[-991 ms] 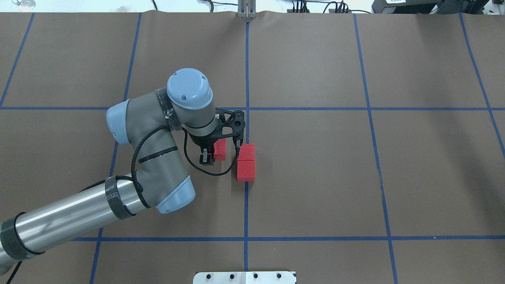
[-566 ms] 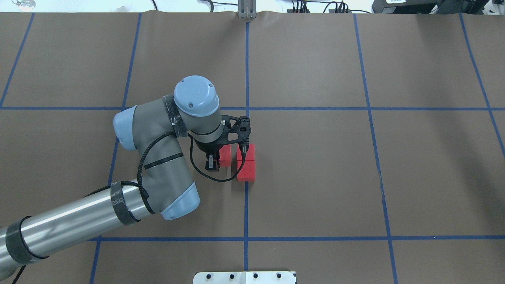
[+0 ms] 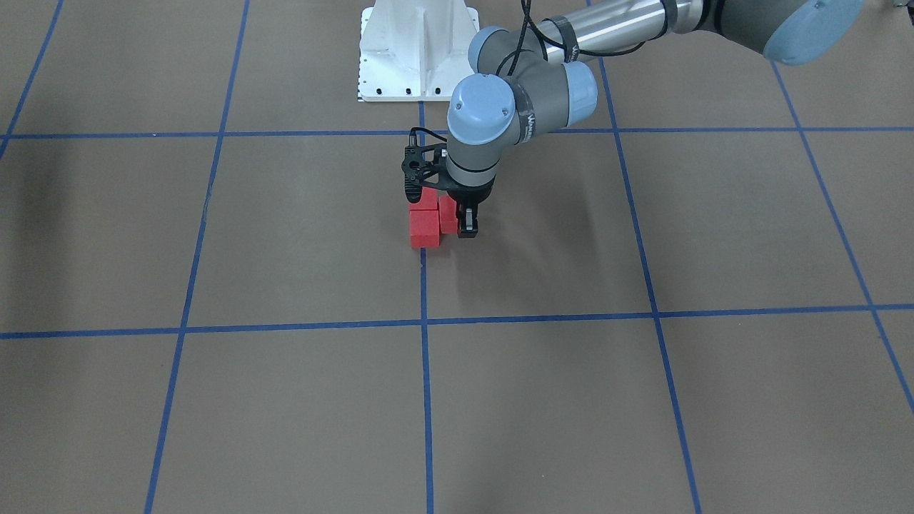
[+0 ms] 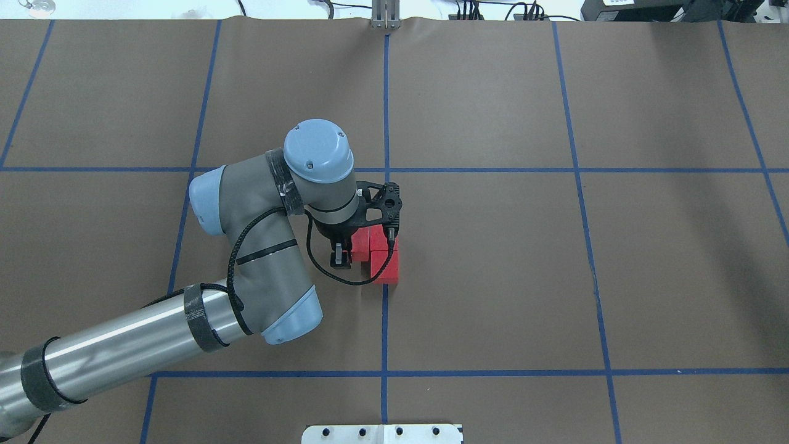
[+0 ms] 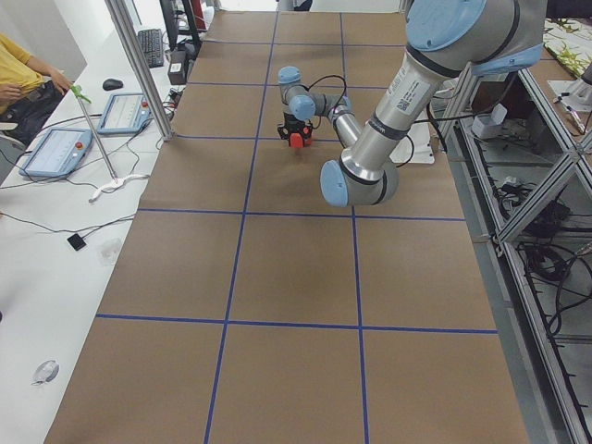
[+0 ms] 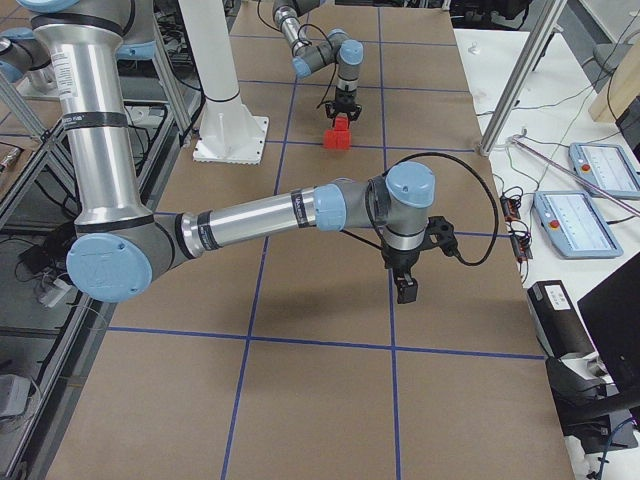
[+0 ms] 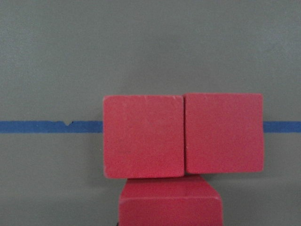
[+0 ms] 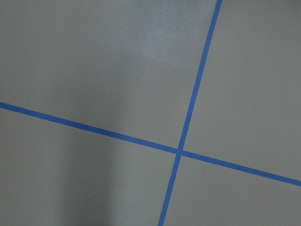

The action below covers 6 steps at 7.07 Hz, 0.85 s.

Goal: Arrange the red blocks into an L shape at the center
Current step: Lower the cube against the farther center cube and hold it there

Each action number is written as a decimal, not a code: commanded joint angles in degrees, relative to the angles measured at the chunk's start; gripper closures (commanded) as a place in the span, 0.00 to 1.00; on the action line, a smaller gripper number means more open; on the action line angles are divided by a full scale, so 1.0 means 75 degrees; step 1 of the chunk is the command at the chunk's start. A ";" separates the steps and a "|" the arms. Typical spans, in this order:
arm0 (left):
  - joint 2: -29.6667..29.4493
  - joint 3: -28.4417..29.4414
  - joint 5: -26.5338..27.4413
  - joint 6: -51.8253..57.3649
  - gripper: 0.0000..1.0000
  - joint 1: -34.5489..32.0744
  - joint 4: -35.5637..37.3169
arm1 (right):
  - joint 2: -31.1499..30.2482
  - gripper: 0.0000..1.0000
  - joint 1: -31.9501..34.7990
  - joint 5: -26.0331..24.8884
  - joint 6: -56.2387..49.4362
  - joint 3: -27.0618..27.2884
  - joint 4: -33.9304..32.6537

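Two red blocks (image 4: 386, 266) (image 3: 424, 228) lie in a row on the blue tape line (image 4: 384, 320) at the center. The third red block (image 4: 360, 248) (image 3: 448, 214) sits against the left side of the farther one. My left gripper (image 4: 349, 251) (image 3: 457, 220) is shut on this third block. In the left wrist view the pair (image 7: 143, 136) lies side by side across the tape. The held block (image 7: 169, 203) is pressed under the left one. My right gripper (image 6: 405, 290) hangs over bare brown surface far off; I cannot tell whether it is open or shut.
The white base plate (image 4: 382, 433) (image 3: 418, 50) sits at the table's near edge. A person (image 5: 18, 74) sits at the side table with tablets (image 5: 55, 148). The right wrist view shows only a tape crossing (image 8: 179, 150).
My left gripper has carried its red block rightward, from a gap away to up against the farther block on the line. The two blocks on the line have not moved.
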 commanded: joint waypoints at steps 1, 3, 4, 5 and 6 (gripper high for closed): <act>-0.0008 0.0027 0.0000 0.0005 0.67 -0.0008 -0.0001 | -0.0005 0.00 0.0000 0.0000 0.0000 0.0008 0.0000; -0.0008 0.0226 0.0000 -0.0007 0.67 0.0004 -0.0245 | -0.0005 0.00 0.0000 0.0000 0.0000 0.0008 0.0000; -0.0019 0.0238 0.0000 -0.0007 0.67 0.0004 -0.0271 | 0.0007 0.00 0.0000 0.0000 0.0000 0.0008 0.0000; -0.0019 0.0285 0.0000 -0.0007 0.67 0.0004 -0.0282 | 0.0007 0.00 0.0000 0.0000 0.0000 0.0008 0.0000; -0.0019 0.0297 0.0000 -0.0007 0.67 0.0004 -0.0283 | -0.0005 0.00 0.0000 0.0000 0.0000 0.0008 0.0000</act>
